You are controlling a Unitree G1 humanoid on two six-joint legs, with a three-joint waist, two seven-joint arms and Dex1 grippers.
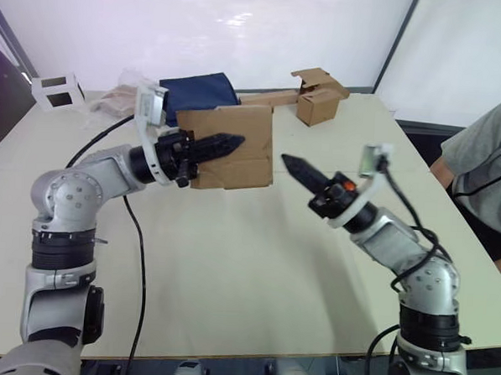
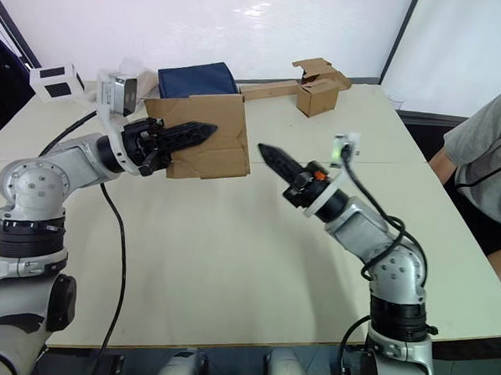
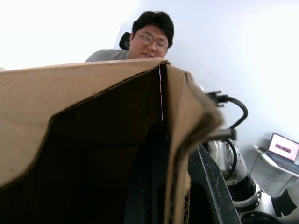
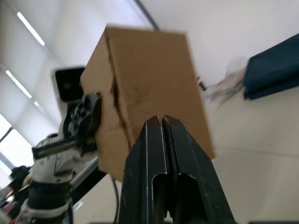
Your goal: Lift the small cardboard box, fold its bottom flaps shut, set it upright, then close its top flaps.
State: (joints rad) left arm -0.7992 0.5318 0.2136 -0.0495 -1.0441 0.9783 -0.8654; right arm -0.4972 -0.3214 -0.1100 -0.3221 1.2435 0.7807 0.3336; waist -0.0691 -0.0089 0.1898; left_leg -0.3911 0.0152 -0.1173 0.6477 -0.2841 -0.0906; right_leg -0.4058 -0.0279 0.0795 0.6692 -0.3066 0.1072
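Note:
My left gripper [image 1: 236, 140] holds the small cardboard box [image 1: 245, 169] up above the table's far middle. In the left wrist view one finger sits inside the box [image 3: 70, 93] and the other outside, clamped on a side wall at an open end. I cannot make out the flaps one by one. My right gripper [image 1: 285, 162] is shut with nothing in it. It hovers just to the right of the box, tip pointing at its side, a small gap between them. The right wrist view has the box [image 4: 149, 79] right ahead of the closed fingers [image 4: 154, 140].
A second brown box [image 1: 318, 103] with ragged flaps and a long cardboard strip stands at the back right. Navy blue fabric [image 1: 197, 88] lies behind the held box, near a white block [image 1: 58, 91] at the back left. A person [image 1: 487, 166] sits at the table's right edge.

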